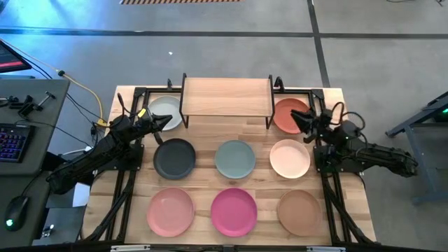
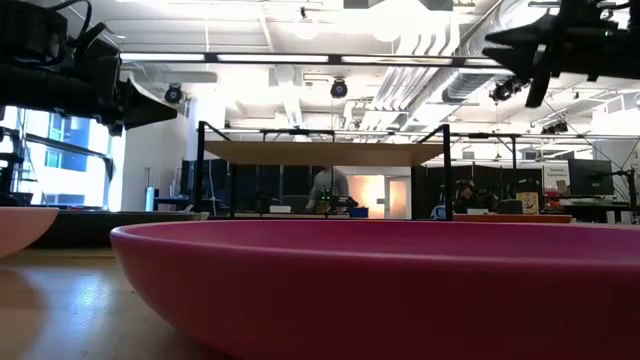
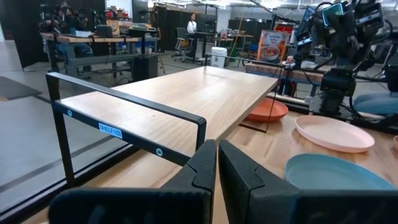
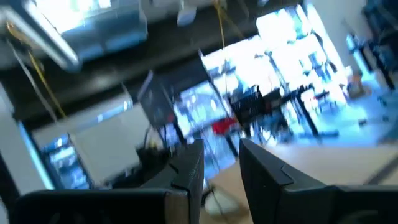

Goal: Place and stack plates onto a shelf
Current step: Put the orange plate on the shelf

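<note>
The shelf [image 1: 227,96] is standing empty at the table's [image 1: 203,171] far edge while all eight plates are lying on the table. The left gripper [image 1: 165,122], nearly closed and empty, is hovering over the white plate [image 1: 166,107]; the right gripper [image 1: 296,118], slightly parted and empty, is hovering over the terracotta plate [image 1: 286,112]. Each gripper needs to be opening wider, descending onto the rim and lifting level

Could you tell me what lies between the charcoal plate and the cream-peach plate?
The sage green plate sits between the charcoal plate and cream-peach plate, in the high view.

A large open lab or workshop: exposed ceiling ducts [image 2: 440,75] at the low view's top, workbenches [image 3: 93,43] upper left, grey concrete floor [image 1: 210,49] around the table.
</note>
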### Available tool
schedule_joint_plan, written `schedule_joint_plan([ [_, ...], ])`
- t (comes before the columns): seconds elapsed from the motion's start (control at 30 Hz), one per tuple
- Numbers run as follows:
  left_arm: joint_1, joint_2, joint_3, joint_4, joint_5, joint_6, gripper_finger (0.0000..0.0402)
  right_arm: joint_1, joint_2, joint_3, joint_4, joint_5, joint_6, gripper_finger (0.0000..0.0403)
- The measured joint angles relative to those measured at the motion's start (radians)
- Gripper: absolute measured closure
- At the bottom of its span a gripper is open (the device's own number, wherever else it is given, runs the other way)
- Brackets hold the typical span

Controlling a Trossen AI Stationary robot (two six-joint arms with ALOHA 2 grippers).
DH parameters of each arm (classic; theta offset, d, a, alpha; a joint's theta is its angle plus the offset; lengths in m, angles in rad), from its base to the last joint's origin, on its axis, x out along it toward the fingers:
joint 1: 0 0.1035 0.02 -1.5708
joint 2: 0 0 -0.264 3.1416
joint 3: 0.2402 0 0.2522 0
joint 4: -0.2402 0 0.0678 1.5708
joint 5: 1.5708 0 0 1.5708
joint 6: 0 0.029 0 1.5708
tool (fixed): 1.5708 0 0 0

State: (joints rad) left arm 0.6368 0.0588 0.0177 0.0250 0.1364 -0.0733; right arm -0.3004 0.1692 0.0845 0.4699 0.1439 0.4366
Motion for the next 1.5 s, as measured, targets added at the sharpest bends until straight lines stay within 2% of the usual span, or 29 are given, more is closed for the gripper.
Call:
schedule_joint_plan([
  [0.17,-0.002,0.0,0.0,0.002,0.001,-0.03,0.0394,0.0,0.0,0.0,0.116,0.068,-0.002,0.0318],
  [0.5,-0.002,0.0,0.0,-0.003,0.0,-0.108,0.0394,0.0,0.0,0.0,0.321,0.136,-0.156,0.0318],
  [0.67,-0.002,0.0,0.0,-0.003,-0.009,-0.168,0.0394,0.0,0.004,0.052,0.275,0.136,-0.166,0.0318],
  [0.8,-0.002,0.0,0.0,-0.003,-0.043,-0.157,0.0394,0.0,0.033,0.169,0.098,0.136,-0.202,0.0318],
  [0.97,-0.002,0.0,0.0,0.028,-0.058,-0.193,0.0394,0.0,0.111,0.361,-0.244,0.17,-0.243,0.0318],
  [1.3,-0.002,0.0,0.008,0.322,-0.058,-0.216,0.0394,0.0,0.337,0.753,-0.84,0.231,-0.214,0.0318],
  [1.5,-0.002,0.018,0.106,0.281,-0.058,-0.231,0.0394,0.0,0.482,0.949,-1.169,0.229,-0.181,0.0318],
])
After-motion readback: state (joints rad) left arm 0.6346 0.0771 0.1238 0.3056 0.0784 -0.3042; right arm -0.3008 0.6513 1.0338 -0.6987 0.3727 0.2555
